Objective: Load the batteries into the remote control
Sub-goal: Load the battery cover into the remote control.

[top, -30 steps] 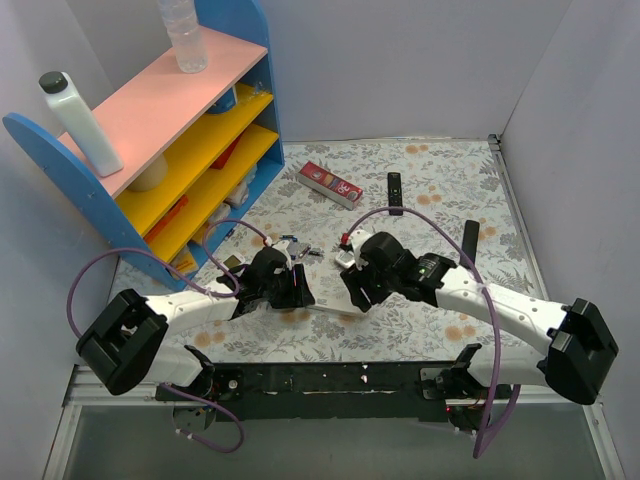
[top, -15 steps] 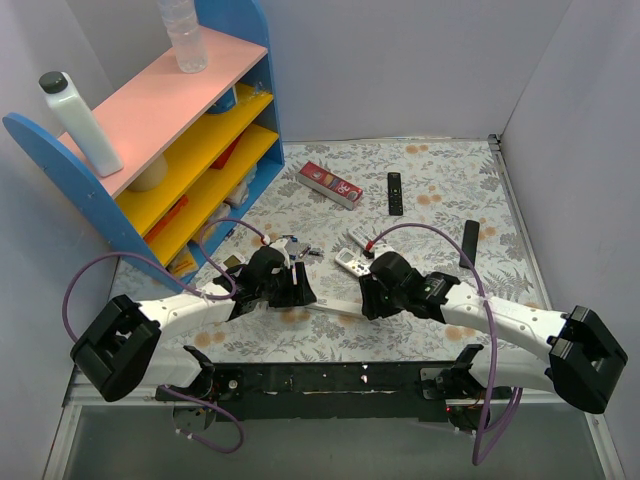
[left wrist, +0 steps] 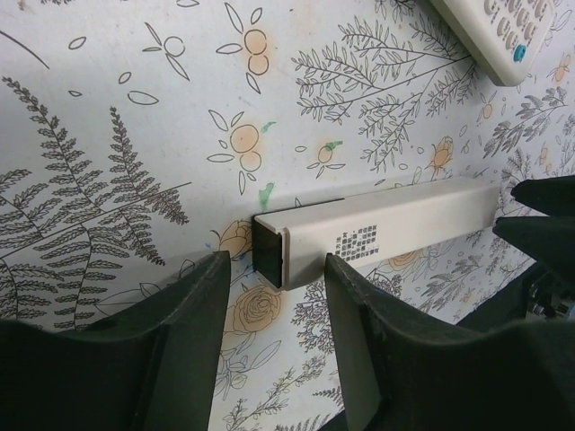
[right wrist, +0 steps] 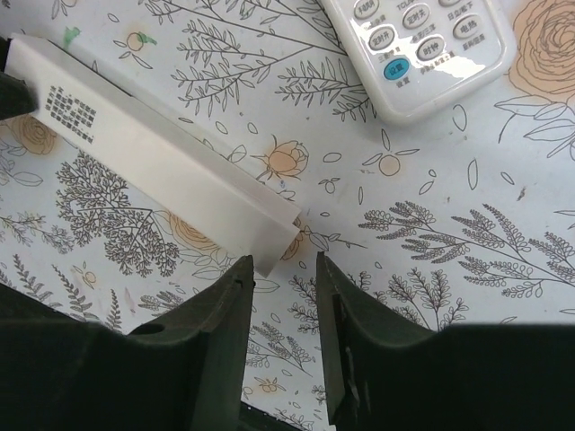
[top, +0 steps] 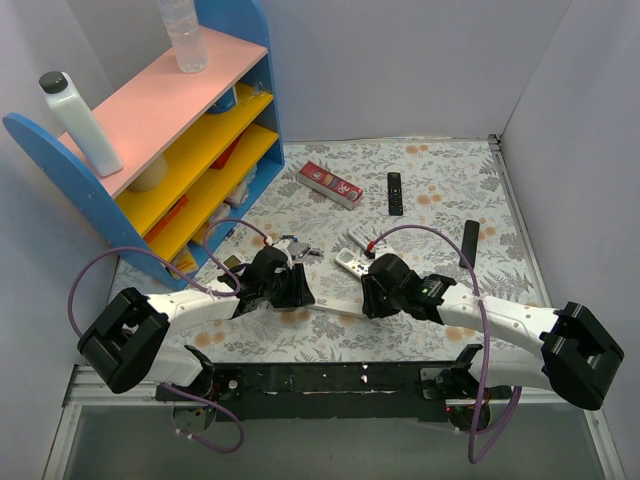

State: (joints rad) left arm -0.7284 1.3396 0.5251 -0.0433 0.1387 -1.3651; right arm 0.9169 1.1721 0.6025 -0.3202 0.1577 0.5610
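- A second ago the right claw point(right wrist: 283, 265) stood up by the white buttoned remote point(right wrist: 422, 45). It has since dropped to the near end of the slim remote control point(right wrist: 153, 166), and its jaws have narrowed.
- They are still apart and grip nothing; the bar's tip lies just at their mouth.
- The left claw point(left wrist: 274, 269) has stayed at the other end, open, with a gap only off the bar's hollow end.
- So both ends are bracketed, probably to steady the bar, and loading has not begun.
- The batteries point(top: 297, 245) seem to be the small cluster beyond the left claw, too small to tell apart.
- The remote control is a plain, squared, silver-white bar, smooth and hard, its left end a dark hollow.
- It lies flat on the table point(top: 440, 190), which is covered in a matt floral print.
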